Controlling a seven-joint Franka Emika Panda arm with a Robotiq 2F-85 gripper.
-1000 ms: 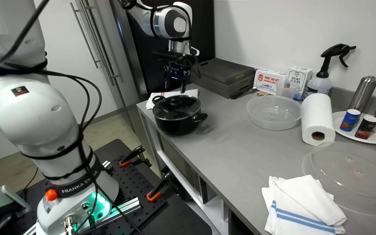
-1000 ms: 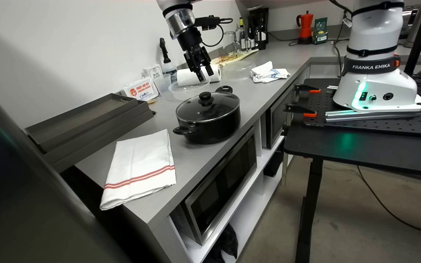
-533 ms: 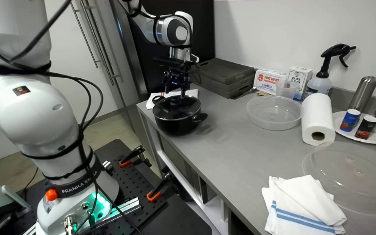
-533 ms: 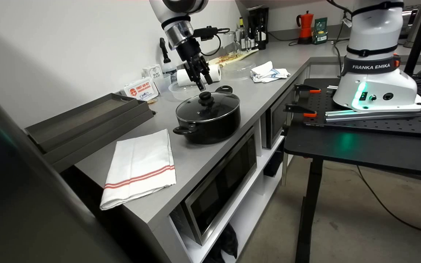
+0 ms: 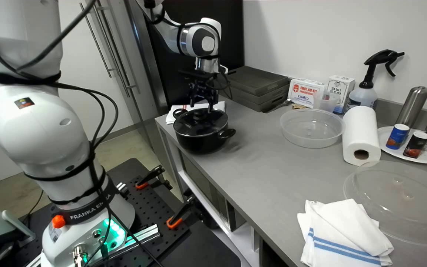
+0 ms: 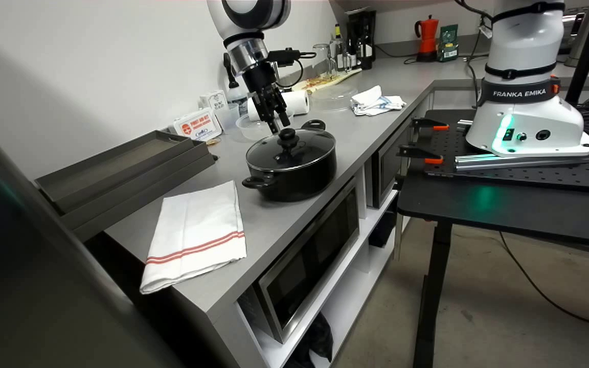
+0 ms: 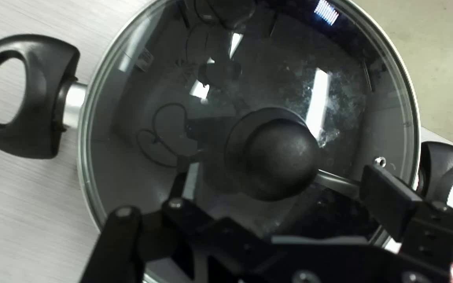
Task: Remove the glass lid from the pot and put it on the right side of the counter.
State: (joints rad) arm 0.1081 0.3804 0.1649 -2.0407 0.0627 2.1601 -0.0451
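Observation:
The glass lid (image 5: 189,127) with its black centre knob sits flat on the black pot (image 5: 202,144) at the far end of the grey counter (image 5: 261,174). The lid (image 6: 307,153) and pot (image 6: 299,183) also show in an exterior view. My gripper (image 5: 201,106) is open and points down just above the lid's knob. In the wrist view, its fingers (image 7: 281,173) are spread to either side of the knob, apart from it. The knob partly hides the lid (image 7: 151,98) below it there. In an exterior view the fingertips (image 6: 280,127) are close beside the knob.
A red-striped towel (image 6: 197,230) lies by the pot, with stacked dark trays (image 5: 254,83) behind. Farther along stand a clear bowl (image 5: 310,129), a paper towel roll (image 5: 361,135), a larger clear dish (image 5: 421,207) and a blue-striped towel (image 5: 343,233).
My gripper has moved down toward the lid's knob, its fingers staying apart. The lid and pot have not moved.

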